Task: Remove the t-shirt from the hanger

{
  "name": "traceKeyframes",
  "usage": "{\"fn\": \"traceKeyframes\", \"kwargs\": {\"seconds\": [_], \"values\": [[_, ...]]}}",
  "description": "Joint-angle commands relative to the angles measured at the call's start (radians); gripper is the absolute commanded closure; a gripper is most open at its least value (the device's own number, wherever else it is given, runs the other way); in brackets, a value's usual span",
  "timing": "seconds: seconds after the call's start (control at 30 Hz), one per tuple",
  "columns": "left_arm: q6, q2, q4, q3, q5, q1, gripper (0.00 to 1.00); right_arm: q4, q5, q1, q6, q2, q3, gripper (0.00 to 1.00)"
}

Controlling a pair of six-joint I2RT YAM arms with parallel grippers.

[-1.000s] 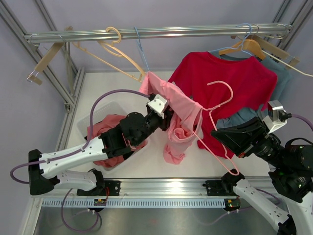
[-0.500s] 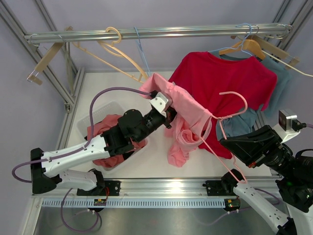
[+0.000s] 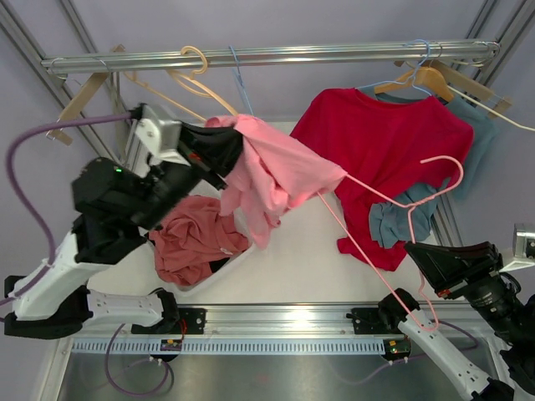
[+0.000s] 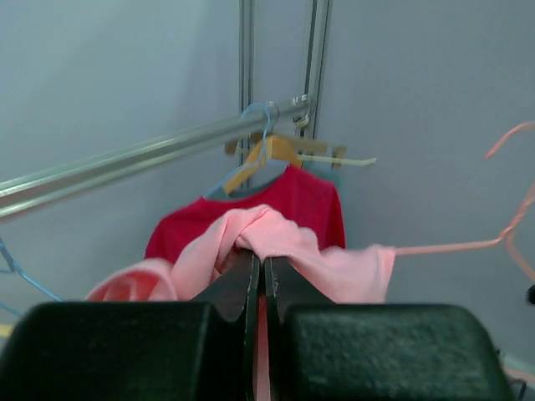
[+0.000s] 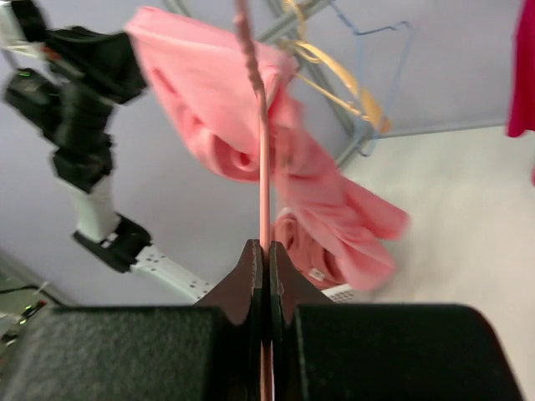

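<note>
My left gripper (image 3: 219, 142) is raised high at the left and shut on a bunch of the pink t-shirt (image 3: 267, 171). The shirt hangs from it and stretches rightward. The left wrist view shows the cloth (image 4: 284, 242) pinched between the shut tips of that gripper (image 4: 259, 259). A thin pink hanger (image 3: 393, 242) slants from the shirt's right edge down to my right gripper (image 3: 415, 251), which is shut on its wire. Its hook curls up at the right. In the right wrist view the wire (image 5: 261, 150) rises from the shut gripper (image 5: 266, 249) past the front of the t-shirt (image 5: 234, 92).
A red t-shirt (image 3: 384, 142) and a grey-blue garment (image 3: 401, 219) hang from the metal rail (image 3: 267, 57) at the back right. Bare hangers (image 3: 196, 83) hang at the rail's left. A white bin (image 3: 242, 251) with salmon clothes stands below my left arm.
My left gripper closed on the t-shirt, then swung up and to the left with it. My right gripper drew the hanger down and to the right, so the shirt is stretched out between them.
</note>
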State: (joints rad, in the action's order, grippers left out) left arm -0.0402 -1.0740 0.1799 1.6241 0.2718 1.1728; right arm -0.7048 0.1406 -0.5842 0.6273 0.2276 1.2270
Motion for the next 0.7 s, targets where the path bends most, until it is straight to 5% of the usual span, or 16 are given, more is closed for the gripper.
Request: {"fn": "traceKeyframes", "kwargs": {"seconds": [0.0,0.27,0.67], "values": [[-0.001,0.028,0.104,0.184,-0.020,-0.001,1.00,-0.128,-0.171,-0.002,-0.087,-0.024,0.029,1.00],[-0.125,0.091,0.263,0.301,0.227,0.001,1.00,-0.041,-0.032,0.000,-0.124,0.045,-0.004,1.00],[-0.213,0.348,-0.051,-0.302,0.428,-0.001,1.00,0.059,0.091,-0.002,-0.130,0.160,-0.029,1.00]]}}
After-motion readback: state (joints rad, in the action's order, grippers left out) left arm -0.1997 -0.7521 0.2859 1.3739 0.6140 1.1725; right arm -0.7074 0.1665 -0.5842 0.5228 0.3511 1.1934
